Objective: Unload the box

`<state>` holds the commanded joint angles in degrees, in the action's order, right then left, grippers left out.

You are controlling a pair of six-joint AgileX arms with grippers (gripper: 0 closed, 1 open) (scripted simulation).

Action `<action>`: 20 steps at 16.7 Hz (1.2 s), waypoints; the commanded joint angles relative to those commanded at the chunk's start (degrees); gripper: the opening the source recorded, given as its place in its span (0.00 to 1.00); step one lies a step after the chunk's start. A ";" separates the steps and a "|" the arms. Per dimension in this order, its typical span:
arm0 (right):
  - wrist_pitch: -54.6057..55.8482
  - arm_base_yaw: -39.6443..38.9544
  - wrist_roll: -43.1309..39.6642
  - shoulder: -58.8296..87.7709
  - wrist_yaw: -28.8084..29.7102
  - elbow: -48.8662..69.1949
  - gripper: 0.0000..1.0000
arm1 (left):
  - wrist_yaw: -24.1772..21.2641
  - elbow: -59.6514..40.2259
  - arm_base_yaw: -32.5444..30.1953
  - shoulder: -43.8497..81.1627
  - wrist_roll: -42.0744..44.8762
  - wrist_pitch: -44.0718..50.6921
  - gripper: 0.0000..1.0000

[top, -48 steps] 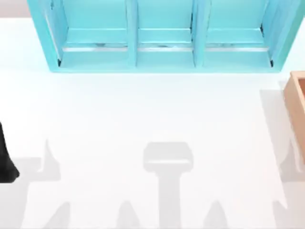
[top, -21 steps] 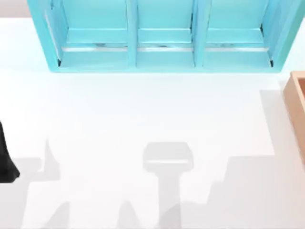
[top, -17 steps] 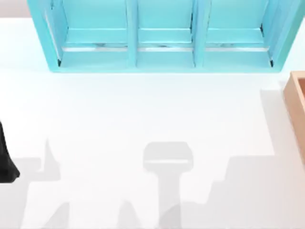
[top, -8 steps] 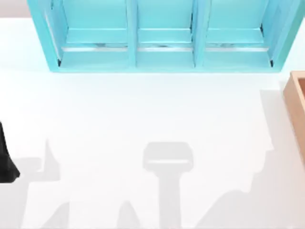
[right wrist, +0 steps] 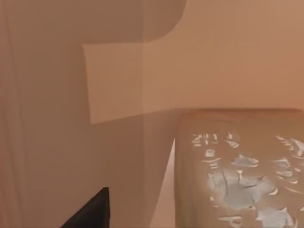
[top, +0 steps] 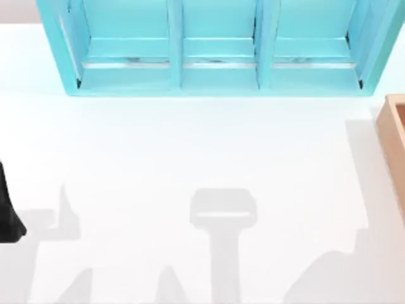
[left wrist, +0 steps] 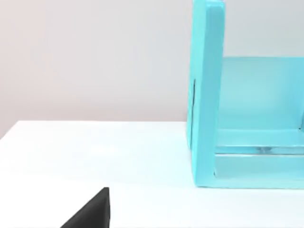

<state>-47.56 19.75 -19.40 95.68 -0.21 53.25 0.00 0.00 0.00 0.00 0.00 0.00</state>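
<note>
Inside the box (right wrist: pixel 71 118), right tool apparently hangs near a carton (right wrist: pixel 242 175).

box (top: pixel 393 136) cut off at right edge, shelf (top: pixel 215 47) cropped at top

The three-bay shelf (top: pixel 215 47) stands along the far edge of the table (top: pixel 190 152), spanning most of its width; the box (top: pixel 393 136) sits at the table's right edge — nearer than the shelf and apart from it. A carton block (right wrist: pixel 237 166) lies inside the box, beside its inner wall; the left arm (top: pixel 7 212) is at the left edge.
</note>
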 joint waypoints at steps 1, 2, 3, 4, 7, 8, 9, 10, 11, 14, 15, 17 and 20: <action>0.00 0.00 0.00 0.00 0.00 0.00 0.92 | 0.00 0.00 0.00 0.00 0.00 0.00 1.00; 0.00 0.00 0.00 0.00 0.00 0.00 0.85 | 0.00 0.00 0.00 0.00 0.00 0.00 1.00; 0.00 0.00 0.00 0.00 0.00 0.00 0.77 | 0.00 0.00 0.00 0.00 0.00 0.00 1.00; 0.00 0.00 0.00 0.00 0.00 0.00 0.70 | 0.00 0.00 0.00 0.00 0.00 0.00 1.00; 0.00 0.00 0.00 0.00 0.00 0.00 0.47 | 0.00 0.00 0.00 0.00 0.00 0.00 1.00; 0.00 0.00 0.00 0.00 0.00 0.00 0.40 | 0.00 0.00 0.00 0.00 0.00 0.00 1.00; 0.00 0.00 0.00 0.00 0.00 0.00 0.32 | 0.00 0.00 0.00 0.00 0.00 0.00 1.00; 0.00 0.00 0.00 0.00 0.00 0.00 0.25 | 0.00 0.00 0.00 0.00 0.00 0.00 1.00; 0.00 0.00 0.00 0.00 0.00 0.00 0.17 | 0.00 0.00 0.00 0.00 0.00 0.00 1.00; 0.00 0.00 0.00 0.00 0.00 0.00 0.00 | 0.00 0.00 0.00 0.00 0.00 0.00 1.00; 0.00 0.00 0.00 0.00 0.00 0.00 0.00 | 0.00 0.00 0.00 0.00 0.00 0.00 1.00; 0.00 0.00 0.00 0.00 0.00 0.00 0.00 | 0.00 0.00 0.00 0.00 0.00 0.00 1.00; 0.00 0.00 0.00 0.00 0.00 0.00 0.00 | 0.00 0.00 0.00 0.00 0.00 0.00 1.00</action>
<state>-47.56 19.75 -19.40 95.68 -0.21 53.25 0.00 0.00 0.00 0.00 0.00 0.00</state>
